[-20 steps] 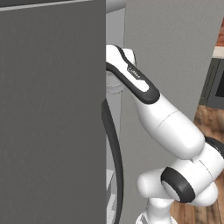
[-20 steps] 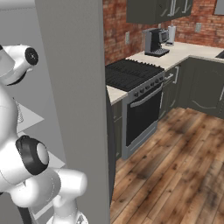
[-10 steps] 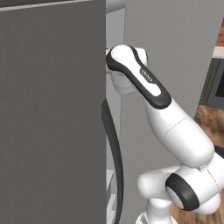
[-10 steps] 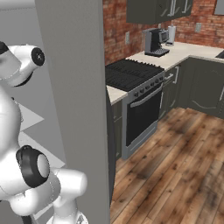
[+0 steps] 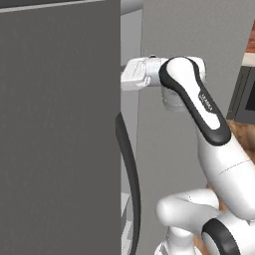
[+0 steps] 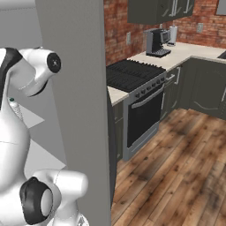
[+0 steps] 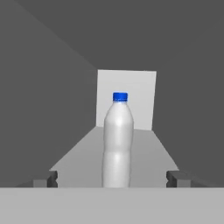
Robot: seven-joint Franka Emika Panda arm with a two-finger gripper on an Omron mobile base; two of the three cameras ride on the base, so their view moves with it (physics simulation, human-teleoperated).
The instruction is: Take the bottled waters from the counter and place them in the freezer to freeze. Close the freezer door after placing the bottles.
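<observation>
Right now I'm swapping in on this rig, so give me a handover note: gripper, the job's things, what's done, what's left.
Gripper: open, fingertips wide apart on either side of a bottled water, not clamped on it.
Bottle: upright on a grey shelf inside the freezer, blue cap on top.
Freezer door: open, with the arm reaching in past its edge.
Done: this bottle appears placed.
Left: pull the arm out, close the door. I can see a second bottle on a shelf inside the freezer.
</observation>
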